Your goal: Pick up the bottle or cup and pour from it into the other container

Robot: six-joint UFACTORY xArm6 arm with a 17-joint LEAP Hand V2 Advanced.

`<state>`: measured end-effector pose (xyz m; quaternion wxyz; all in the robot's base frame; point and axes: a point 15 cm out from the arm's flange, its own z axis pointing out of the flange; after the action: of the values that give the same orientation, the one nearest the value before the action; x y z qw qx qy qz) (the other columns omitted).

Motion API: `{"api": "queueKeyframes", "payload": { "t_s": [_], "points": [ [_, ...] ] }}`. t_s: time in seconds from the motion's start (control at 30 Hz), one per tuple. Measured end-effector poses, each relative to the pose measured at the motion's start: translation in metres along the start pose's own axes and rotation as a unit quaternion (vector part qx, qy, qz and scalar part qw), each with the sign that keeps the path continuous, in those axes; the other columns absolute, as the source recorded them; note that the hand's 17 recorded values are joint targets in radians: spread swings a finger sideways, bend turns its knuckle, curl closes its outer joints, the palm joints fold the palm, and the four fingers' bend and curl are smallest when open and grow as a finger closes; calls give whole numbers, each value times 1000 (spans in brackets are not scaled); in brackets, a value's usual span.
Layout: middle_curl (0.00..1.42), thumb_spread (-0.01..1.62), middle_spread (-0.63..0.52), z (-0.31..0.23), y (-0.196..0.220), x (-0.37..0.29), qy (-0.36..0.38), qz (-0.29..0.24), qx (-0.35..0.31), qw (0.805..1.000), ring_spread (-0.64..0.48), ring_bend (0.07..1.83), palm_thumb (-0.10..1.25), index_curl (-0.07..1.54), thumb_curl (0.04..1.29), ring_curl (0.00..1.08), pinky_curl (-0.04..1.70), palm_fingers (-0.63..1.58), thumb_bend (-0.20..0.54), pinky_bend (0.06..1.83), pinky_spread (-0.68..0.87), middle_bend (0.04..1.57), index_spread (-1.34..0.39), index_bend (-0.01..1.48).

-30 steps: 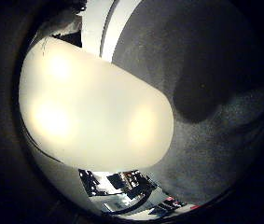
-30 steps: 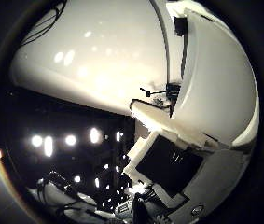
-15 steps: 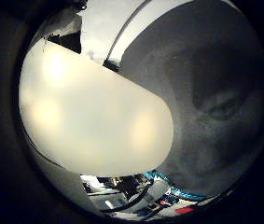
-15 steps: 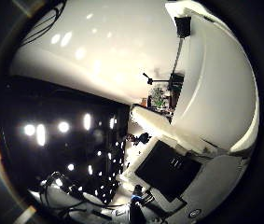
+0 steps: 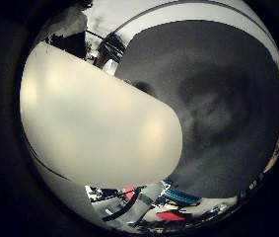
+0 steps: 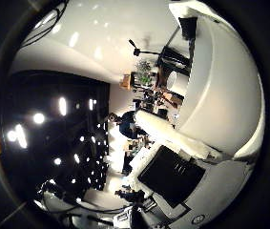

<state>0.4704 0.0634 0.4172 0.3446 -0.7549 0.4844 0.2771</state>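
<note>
A pale, smooth cup (image 5: 99, 131) fills much of the little-finger-side view, close against the palm, above a dark grey bench (image 5: 218, 113). In the thumb-side view its white wall (image 6: 220, 95) curves beside the hand (image 6: 182, 176), whose white-and-black fingers (image 6: 168, 133) lie curled against it, clamped on the cup. The palm faces sideways toward the room.

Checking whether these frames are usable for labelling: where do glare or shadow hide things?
Little finger side palm view: the white container, close to the palm, shows soft bright patches; a round dark shadow lies on the grey surface. Thumb side palm view: bright lamp spots speckle a dark area; the container's wall looks evenly lit.
</note>
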Motion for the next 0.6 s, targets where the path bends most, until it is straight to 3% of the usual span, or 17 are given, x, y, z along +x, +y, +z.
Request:
{"api": "queueKeyframes", "payload": {
  "t_s": [0.4,0.6],
  "points": [
    [996,957,-255,77,-5,-38,113,-7,-92,989,-261,1463,817,921,534,858,1282,760,-24,1240,-228,1255,-335,868],
    [1003,957,-258,108,-2,-40,200,-29,-138,970,-276,1455,820,929,539,864,1288,763,-23,1233,-241,1243,-343,857]
  ]
}}
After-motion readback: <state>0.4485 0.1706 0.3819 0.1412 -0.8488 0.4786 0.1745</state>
